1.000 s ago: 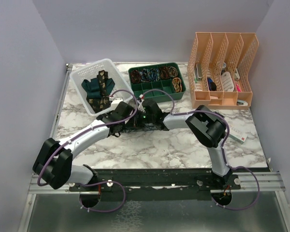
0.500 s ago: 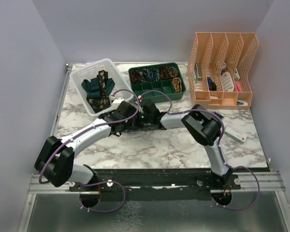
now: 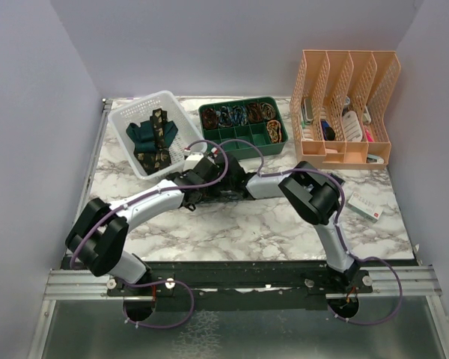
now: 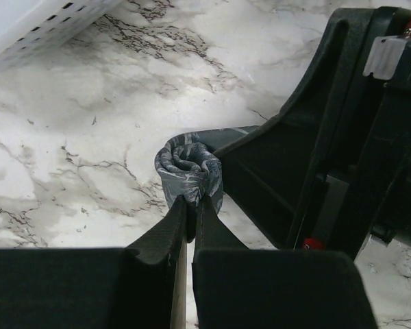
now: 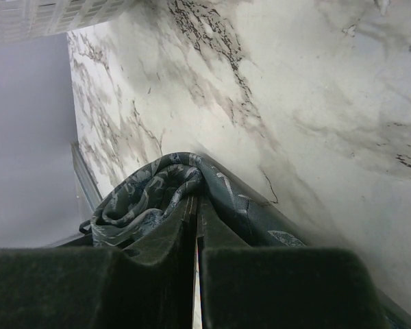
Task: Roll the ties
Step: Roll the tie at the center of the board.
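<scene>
Left gripper [image 4: 192,200] and right gripper [image 5: 195,200] both pinch the rolled blue-grey patterned fabric tie [image 4: 187,166] on the white marble bench [image 4: 75,151], 6 o'clock of the green plastic divided tray [image 3: 269,148].

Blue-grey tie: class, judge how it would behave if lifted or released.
Probably floppy: the blue-grey tie bunches in soft folds where the right tool pinches it. Likely light, being thin fabric, and its loose coil at the left tool may unroll if released.

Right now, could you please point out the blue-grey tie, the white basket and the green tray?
blue-grey tie [image 4: 188,168], left wrist view, on its rolled coil.
white basket [image 3: 182,123], top external view, on its right wall.
green tray [image 3: 283,126], top external view, on its right rim.
</scene>
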`<state>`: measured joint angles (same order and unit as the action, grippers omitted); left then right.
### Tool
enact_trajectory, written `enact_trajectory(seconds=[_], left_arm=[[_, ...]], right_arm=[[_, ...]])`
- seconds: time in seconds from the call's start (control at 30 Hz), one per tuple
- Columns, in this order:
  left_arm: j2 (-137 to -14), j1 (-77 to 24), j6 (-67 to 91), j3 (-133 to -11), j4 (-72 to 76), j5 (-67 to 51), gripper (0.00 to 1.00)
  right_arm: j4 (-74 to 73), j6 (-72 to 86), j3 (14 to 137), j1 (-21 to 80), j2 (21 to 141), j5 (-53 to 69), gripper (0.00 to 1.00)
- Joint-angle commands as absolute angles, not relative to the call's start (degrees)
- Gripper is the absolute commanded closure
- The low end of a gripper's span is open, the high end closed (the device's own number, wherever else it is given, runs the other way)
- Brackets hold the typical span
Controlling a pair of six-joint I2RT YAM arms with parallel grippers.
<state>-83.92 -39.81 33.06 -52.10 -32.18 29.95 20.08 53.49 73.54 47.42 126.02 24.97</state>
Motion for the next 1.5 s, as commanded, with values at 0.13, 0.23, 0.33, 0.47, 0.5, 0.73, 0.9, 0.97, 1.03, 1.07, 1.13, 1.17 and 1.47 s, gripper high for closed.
enact_trajectory(seconds=[0.13, 0.23, 0.33, 0.47, 0.5, 0.73, 0.9, 0.97, 1.03, 1.07, 1.13, 1.17, 1.47], left_arm=[[-87.09, -41.55, 34.63, -54.32, -31.95, 31.34, 1.0], [-87.11, -41.52, 34.89, -54.32, -31.82, 31.2, 1.0], [-86.77, -41.5, 34.83, -54.14, -31.73, 31.5, 1.0], [-87.04, -41.54, 34.1, -54.14, -31.65, 31.84, 1.0], [-87.16, -41.56, 33.96, -54.14, -31.69, 31.98, 1.0], [-87.34, -41.58, 33.2, -54.54, -30.76, 30.95, 1.0], [-89.17, -41.66, 32.26, -55.46, -29.32, 28.39, 1.0], [-90.21, -41.81, 32.17, -55.86, -29.24, 28.01, 1.0], [-91.17, -42.05, 32.0, -56.34, -28.9, 27.39, 1.0], [-91.55, -42.23, 32.1, -56.69, -28.72, 27.37, 1.0], [-92.4, -42.42, 32.42, -57.23, -28.32, 26.54, 1.0], [-92.89, -42.51, 32.28, -57.51, -28.0, 25.84, 1.0], [-95.93, -43.14, 34.04, -58.42, -25.49, 20.15, 0.68]], right_arm=[[21.37, 55.14, 72.8, 47.72, 125.47, 26.15, 0.91], [20.99, 54.99, 71.12, 47.63, 123.59, 23.7, 0.89], [21.09, 54.66, 69.39, 47.41, 121.63, 22.17, 0.88], [20.81, 53.69, 68.26, 47.43, 119.57, 21.28, 0.88], [20.56, 53.65, 67.73, 47.35, 119.05, 20.71, 0.88], [16.74, 53.83, 61.83, 46.61, 113.46, 12.66, 0.89], [22.34, 55.28, 54.28, 45.2, 109.35, 11.65, 0.89], [21.99, 55.03, 52.77, 45.22, 107.67, 10.73, 0.89], [21.9, 54.93, 51.17, 45.18, 105.92, 9.72, 0.89], [21.89, 54.94, 50.4, 45.22, 104.91, 9.06, 0.89], [21.88, 54.71, 48.73, 45.1, 102.88, 8.12, 0.89], [21.76, 54.65, 47.91, 45.1, 101.84, 7.54, 0.89], [17.48, 53.34, 41.74, 45.12, 91.95, 1.35, 0.88]])
